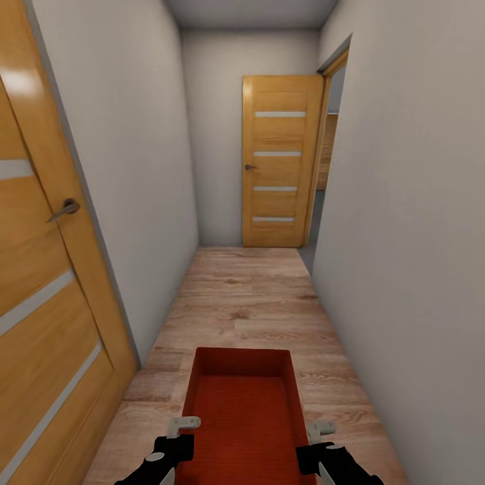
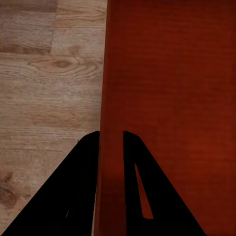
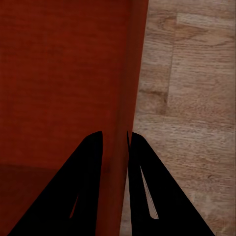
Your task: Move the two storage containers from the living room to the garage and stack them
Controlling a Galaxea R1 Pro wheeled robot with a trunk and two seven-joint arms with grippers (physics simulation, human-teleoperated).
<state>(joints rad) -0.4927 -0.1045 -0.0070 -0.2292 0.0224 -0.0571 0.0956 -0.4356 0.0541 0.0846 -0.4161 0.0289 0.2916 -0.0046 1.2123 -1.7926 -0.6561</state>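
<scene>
One red-orange open-topped storage container (image 1: 242, 404) hangs in front of me over the wood-plank hallway floor, held by both side walls. My left gripper (image 1: 180, 431) is shut on its left wall, whose thin red edge (image 2: 110, 98) runs between the black fingers (image 2: 83, 187). On the opposite side my right gripper (image 1: 316, 434) is shut on the right wall (image 3: 132, 73), pinched between its fingers (image 3: 142, 187). The container looks empty inside. The garage is out of view.
I am in a narrow corridor with white walls close on both sides. An orange door (image 1: 40, 283) stands at my left. At the far end an orange door with four frosted strips (image 1: 279, 162) stands open beside a doorway (image 1: 327, 155) on the right.
</scene>
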